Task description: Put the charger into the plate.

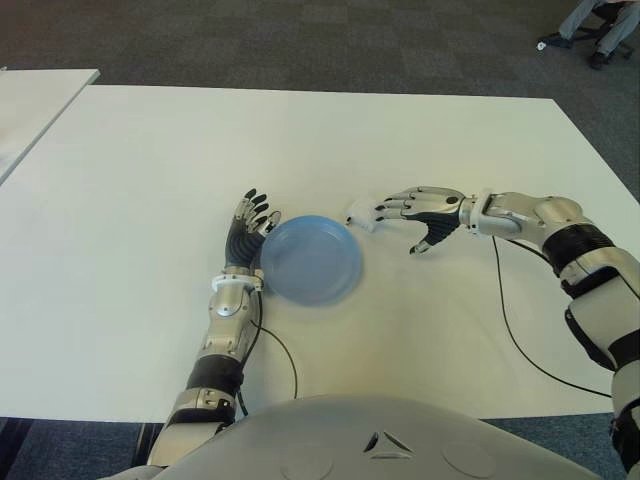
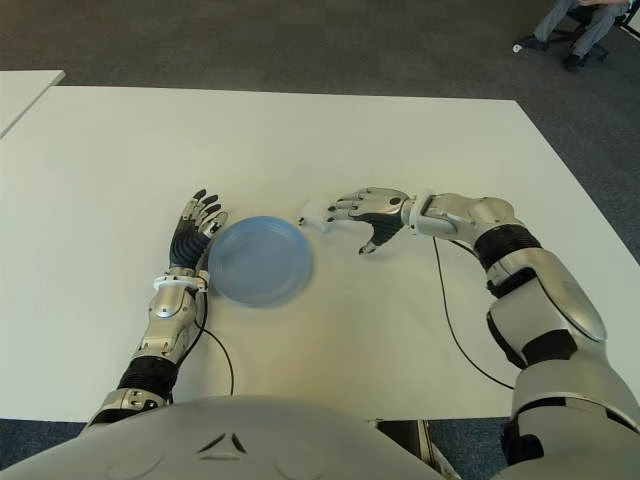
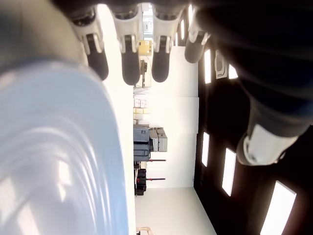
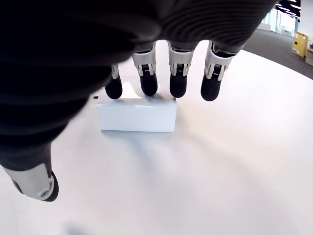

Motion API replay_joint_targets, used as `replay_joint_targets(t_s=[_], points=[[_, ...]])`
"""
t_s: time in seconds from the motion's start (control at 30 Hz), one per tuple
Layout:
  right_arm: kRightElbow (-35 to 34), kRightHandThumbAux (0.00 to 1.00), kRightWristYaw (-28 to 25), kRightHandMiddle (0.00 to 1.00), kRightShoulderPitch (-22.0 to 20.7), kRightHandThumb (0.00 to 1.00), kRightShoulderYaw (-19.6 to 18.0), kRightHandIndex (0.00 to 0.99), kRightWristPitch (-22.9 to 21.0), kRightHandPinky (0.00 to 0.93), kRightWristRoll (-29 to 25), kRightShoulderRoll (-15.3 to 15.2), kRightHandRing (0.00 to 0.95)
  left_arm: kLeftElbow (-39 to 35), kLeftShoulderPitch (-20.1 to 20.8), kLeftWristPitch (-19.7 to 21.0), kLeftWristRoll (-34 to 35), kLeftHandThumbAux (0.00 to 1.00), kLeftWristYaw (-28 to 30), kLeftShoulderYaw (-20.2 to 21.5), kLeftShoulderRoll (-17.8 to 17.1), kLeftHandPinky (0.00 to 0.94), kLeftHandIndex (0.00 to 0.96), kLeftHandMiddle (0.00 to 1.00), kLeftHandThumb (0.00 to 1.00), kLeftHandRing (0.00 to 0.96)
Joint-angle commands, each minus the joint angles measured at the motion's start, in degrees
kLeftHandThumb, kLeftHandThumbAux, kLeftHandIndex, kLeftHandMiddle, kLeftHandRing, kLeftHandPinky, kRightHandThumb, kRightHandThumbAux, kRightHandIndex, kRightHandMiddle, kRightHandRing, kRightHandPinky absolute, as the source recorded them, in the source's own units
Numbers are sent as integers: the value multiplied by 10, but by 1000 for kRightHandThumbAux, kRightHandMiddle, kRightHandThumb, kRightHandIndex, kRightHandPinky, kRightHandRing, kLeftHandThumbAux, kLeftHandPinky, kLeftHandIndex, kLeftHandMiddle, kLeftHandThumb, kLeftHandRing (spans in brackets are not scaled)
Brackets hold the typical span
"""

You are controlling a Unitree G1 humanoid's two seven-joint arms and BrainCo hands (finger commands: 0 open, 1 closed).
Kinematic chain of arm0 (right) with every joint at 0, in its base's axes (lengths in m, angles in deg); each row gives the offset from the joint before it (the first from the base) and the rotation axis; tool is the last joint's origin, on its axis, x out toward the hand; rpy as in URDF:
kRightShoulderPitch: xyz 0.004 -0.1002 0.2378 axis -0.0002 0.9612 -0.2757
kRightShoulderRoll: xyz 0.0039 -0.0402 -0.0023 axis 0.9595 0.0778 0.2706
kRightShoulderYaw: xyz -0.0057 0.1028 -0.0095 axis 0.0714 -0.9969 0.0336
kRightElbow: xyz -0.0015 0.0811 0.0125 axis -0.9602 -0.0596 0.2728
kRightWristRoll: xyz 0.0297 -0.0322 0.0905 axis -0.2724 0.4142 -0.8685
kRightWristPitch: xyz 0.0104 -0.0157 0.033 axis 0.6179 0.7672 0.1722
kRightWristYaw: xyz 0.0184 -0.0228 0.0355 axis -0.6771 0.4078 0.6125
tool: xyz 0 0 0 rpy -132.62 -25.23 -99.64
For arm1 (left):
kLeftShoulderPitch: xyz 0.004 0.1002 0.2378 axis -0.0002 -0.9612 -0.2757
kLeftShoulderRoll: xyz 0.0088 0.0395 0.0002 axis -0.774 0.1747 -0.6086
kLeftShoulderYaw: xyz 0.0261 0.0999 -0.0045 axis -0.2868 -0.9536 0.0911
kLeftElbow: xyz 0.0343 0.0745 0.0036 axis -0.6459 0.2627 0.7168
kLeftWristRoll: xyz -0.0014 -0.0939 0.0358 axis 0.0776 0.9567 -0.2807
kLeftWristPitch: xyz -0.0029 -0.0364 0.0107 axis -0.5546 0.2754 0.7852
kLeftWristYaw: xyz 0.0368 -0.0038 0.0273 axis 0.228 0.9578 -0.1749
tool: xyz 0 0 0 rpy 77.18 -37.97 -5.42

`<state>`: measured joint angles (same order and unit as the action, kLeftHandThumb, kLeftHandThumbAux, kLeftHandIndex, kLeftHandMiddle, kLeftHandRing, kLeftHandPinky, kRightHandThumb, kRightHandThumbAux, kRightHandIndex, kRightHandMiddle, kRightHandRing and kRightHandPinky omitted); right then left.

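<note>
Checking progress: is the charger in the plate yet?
Out. The charger lies on the table beside the empty plate, under the right hand fingers.

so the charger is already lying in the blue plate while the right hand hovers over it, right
Not quite. The white charger lies on the white table, beside the blue plate, not in it. The left eye view shows this. The right hand does hover over it, fingers spread.

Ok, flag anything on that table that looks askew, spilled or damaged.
Nothing stands out. The blue plate lies flat and empty beside the left robot hand. The white charger sits intact on the table, under the fingertips of the right robot hand, not yet gripped.
</note>
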<state>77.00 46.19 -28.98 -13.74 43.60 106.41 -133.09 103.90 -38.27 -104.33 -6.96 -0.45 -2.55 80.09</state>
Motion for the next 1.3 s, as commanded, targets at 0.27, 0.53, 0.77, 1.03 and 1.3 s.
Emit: replay_joint_targets(t_s=[0.27,0.53,0.77,1.03,1.3], points=[[-46,574,-43,26,57,0,-18,0,20,0,7,-52,35,35,-13,22,6,586,5,3,-6,208,100,174,0,180],[-78,565,-71,18,86,0,-43,0,22,0,-7,-81,30,36,-13,21,6,583,5,4,-6,203,102,174,0,181],[-124,567,-103,15,132,0,-79,0,24,0,-42,-121,21,42,-11,19,9,575,6,5,-8,193,95,163,0,172],[-159,569,-124,10,170,0,-113,0,24,0,-67,-142,22,48,-7,20,11,572,8,8,-11,200,96,164,0,174],[-176,561,-123,9,189,0,-142,0,29,0,-75,-144,41,51,-5,20,13,573,10,8,-14,193,94,163,0,171]])
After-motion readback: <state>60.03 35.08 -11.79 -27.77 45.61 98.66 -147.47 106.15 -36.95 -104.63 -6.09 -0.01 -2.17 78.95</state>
